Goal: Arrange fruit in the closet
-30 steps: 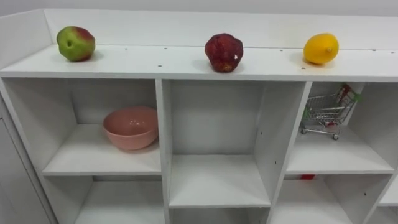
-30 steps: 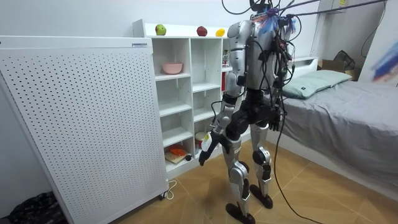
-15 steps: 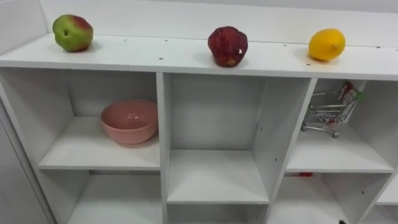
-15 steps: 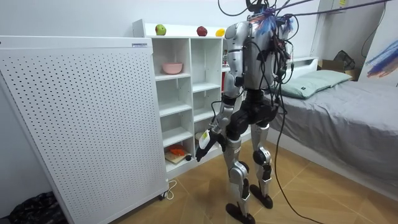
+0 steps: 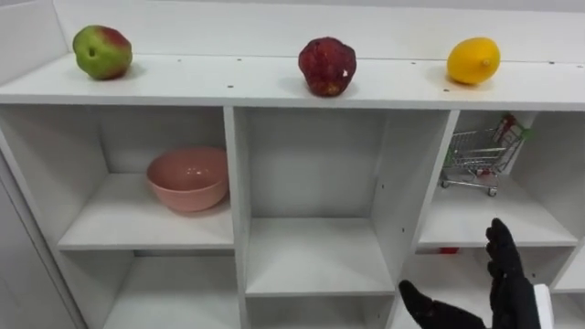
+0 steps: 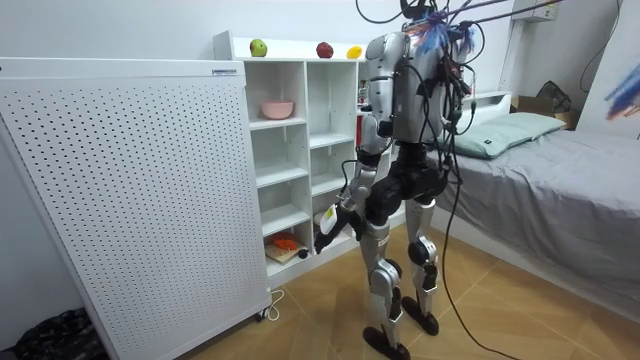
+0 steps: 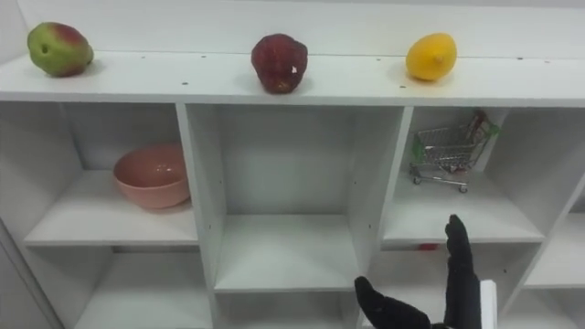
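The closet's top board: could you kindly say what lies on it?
On the top board lie a green-red apple left, a dark red fruit midway and a lemon right. Nothing covers them.

Eye views: from the head, close up, facing the closet (image 5: 233, 183) front, above and behind the right robot hand (image 5: 510, 297).
Room view: far behind that robot hand, off to its left.
Shared: closet's upper shelves.

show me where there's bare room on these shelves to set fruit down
The middle compartment is bare; the pink bowl takes the left one, the toy cart the right. On the top board, gaps lie either side of the dark red fruit, toward the green-red fruit and the lemon.
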